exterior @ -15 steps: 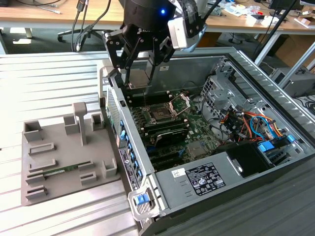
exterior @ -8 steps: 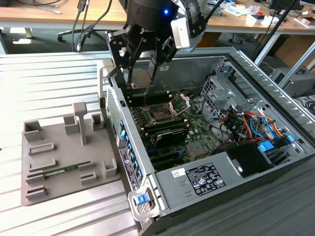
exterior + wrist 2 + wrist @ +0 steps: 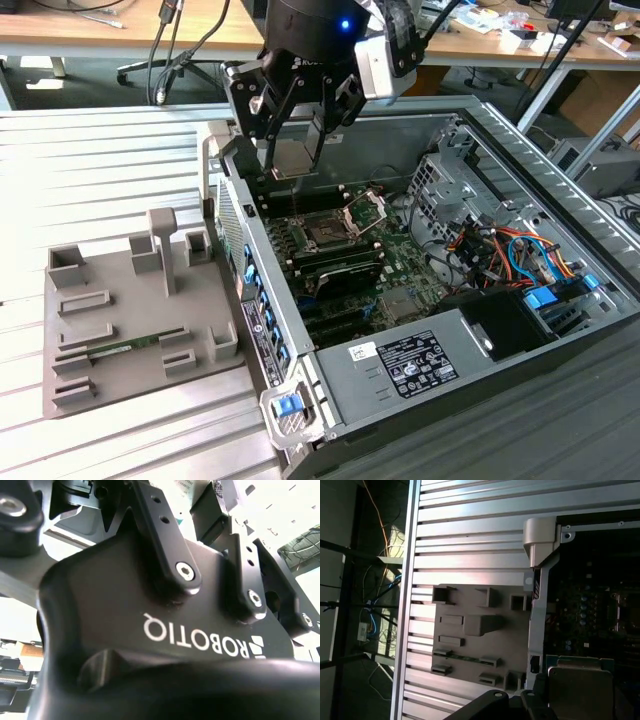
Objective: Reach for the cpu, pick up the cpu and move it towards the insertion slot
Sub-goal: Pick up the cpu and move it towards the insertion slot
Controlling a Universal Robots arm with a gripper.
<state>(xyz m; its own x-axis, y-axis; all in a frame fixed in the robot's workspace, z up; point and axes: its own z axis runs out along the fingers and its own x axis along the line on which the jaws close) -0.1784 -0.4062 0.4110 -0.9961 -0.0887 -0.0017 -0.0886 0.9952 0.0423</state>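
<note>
Jaws: we see the gripper (image 3: pixel 296 150) closed on the cpu (image 3: pixel 290 158).
Done: pickup, we judge.
Left: carry to the insertion slot (image 3: pixel 327 232) below, well apart.

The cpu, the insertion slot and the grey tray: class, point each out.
cpu (image 3: pixel 291 157), exterior view, its flat metallic face.
insertion slot (image 3: pixel 328 234), exterior view, its dark centre.
grey tray (image 3: pixel 470 645), first wrist view, its bare middle.
</note>
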